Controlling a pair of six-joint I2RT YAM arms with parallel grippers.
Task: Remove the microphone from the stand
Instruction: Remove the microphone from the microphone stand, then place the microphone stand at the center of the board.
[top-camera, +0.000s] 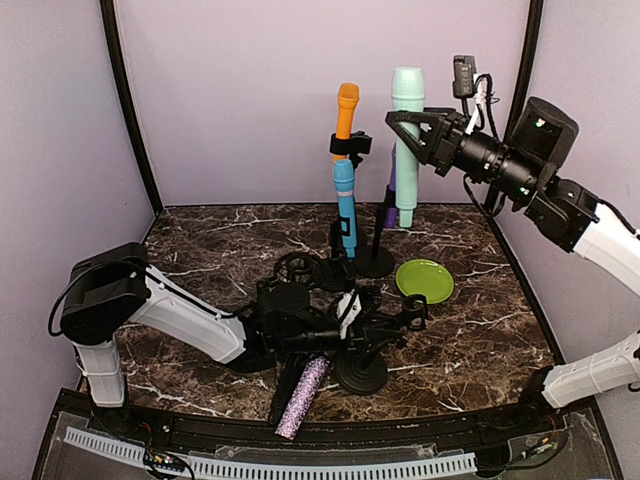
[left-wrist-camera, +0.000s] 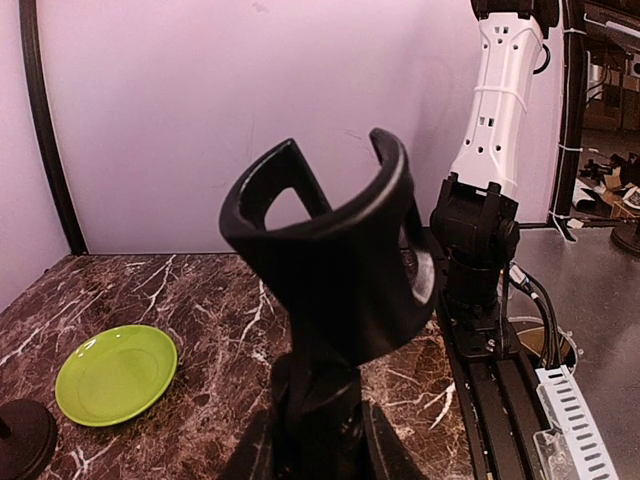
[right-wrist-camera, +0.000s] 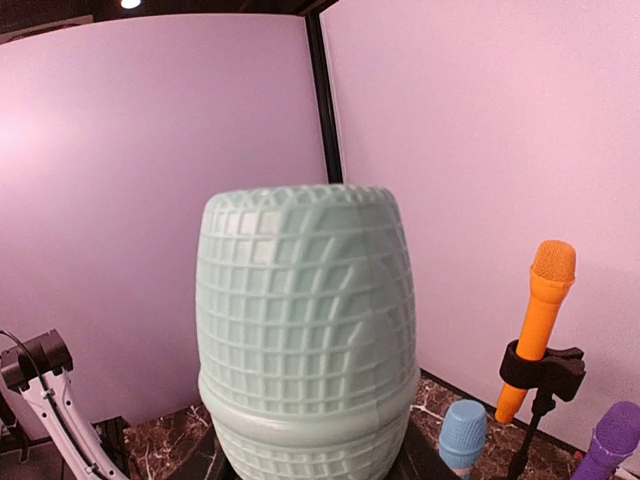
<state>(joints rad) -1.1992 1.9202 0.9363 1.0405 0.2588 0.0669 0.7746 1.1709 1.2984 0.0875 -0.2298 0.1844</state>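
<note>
Microphone (top-camera: 407, 90) upright in raised right end effector (top-camera: 408, 130); left end effector (top-camera: 350, 328) clamps stand (left-wrist-camera: 330, 270).

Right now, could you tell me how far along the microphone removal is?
Done: the stand's clip is empty. In hand: the right gripper holds the mint microphone aloft; the left gripper grips the stand. Left: likely setting the microphone down.

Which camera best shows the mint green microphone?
The top view: the mint green microphone shows nearly full length. The right wrist view shows only its mesh head, close up. The left wrist view misses it.
</note>
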